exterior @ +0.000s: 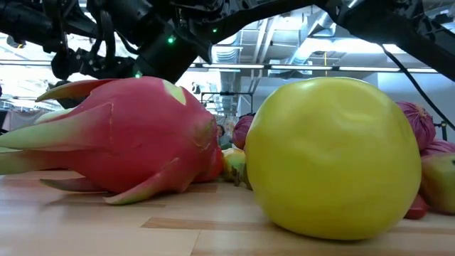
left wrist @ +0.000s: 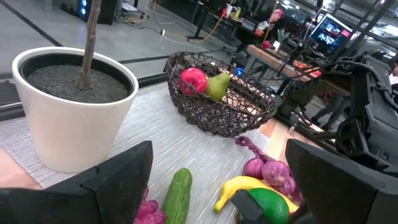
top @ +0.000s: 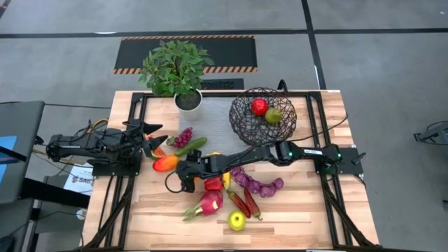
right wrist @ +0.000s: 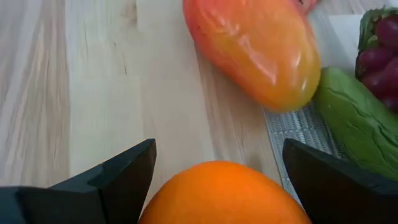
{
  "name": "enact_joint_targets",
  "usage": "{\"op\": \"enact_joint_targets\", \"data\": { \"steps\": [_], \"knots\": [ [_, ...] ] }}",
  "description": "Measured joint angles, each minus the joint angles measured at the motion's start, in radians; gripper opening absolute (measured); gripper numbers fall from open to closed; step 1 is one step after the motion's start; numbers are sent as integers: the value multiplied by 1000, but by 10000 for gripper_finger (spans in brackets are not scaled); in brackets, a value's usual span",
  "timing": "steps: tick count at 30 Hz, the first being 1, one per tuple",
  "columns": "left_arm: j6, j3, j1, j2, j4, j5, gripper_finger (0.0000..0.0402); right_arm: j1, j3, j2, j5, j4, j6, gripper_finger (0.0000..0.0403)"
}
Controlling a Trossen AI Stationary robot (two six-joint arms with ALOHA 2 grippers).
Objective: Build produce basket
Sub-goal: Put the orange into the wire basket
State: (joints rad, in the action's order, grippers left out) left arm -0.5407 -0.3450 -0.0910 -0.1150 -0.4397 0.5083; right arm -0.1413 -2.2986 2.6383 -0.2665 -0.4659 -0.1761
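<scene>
High view: right gripper [top: 183, 171] spread around orange [right wrist: 224, 193]; cucumber [top: 190, 146] diagonal; left gripper [top: 155, 140] spread.

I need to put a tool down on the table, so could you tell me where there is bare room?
Bare wood lies along the near edge left of the yellow apple and on the table's near right corner. The middle is crowded with produce around the right gripper, from the left gripper to the basket.
</scene>
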Motion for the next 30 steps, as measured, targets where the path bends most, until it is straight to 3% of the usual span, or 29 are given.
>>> {"op": "enact_joint_targets", "data": {
  "steps": [13, 25, 30],
  "knots": [
    [5, 0, 0, 0, 0, -4, 355, 22, 0, -104, 0, -169, -34, 369],
    [5, 0, 0, 0, 0, -5, 355, 26, 11, -98, 10, -295, -138, 369],
    [5, 0, 0, 0, 0, -5, 355, 32, 26, -98, 18, -304, -173, 344]
  ]
}}
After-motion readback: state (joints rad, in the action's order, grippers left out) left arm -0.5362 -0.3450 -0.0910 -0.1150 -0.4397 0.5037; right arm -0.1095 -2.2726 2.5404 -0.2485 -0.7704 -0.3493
